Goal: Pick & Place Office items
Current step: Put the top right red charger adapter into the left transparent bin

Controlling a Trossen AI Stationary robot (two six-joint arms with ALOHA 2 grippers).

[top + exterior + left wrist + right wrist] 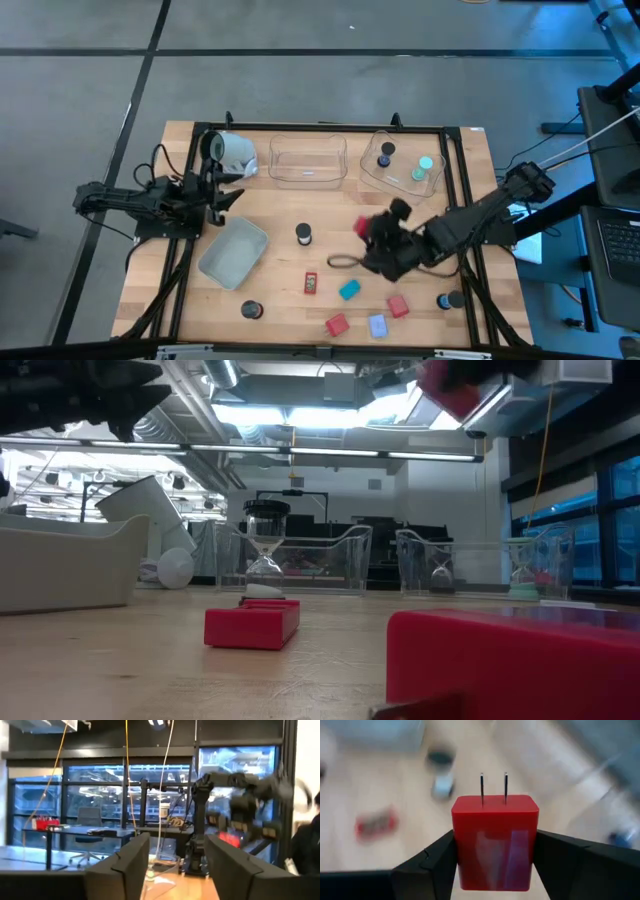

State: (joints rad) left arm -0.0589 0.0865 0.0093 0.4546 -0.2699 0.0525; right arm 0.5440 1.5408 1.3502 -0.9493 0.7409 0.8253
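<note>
Seen from above, a wooden table (280, 205) is shown with two dark arms reaching over it. Two clear trays are counted at the far edge: an empty one (307, 162) and one (402, 163) in which one black cylinder and a mint-green disc (426, 163) can be made out. One grey-blue tray (233, 251) and one white cylinder (232, 152) are set on the left side. Loose on the wood are counted three black cylinders, at the centre (303, 234), the near left (251, 310) and the near right (445, 300), along with two red blocks (336, 324) (398, 305), one flat red card (311, 284), one teal piece (349, 290) and one pale blue block (377, 326). The right gripper (372, 232) is held above mid-table with a red item (361, 226) at its tip. The left gripper (222, 190) is kept beside the white cylinder.

From table height, a flat red piece (252, 625) and a larger red block (510, 660) are seen up close, with the red item (452, 388) carried high overhead.

Through the left wrist camera, the left fingers (131, 862) are shown parted, with nothing between them.

Through the right wrist camera, one red plug-shaped block (495, 840) with two metal prongs is gripped between the right fingers (427, 867), which are closed on its sides, above the blurred tabletop.
</note>
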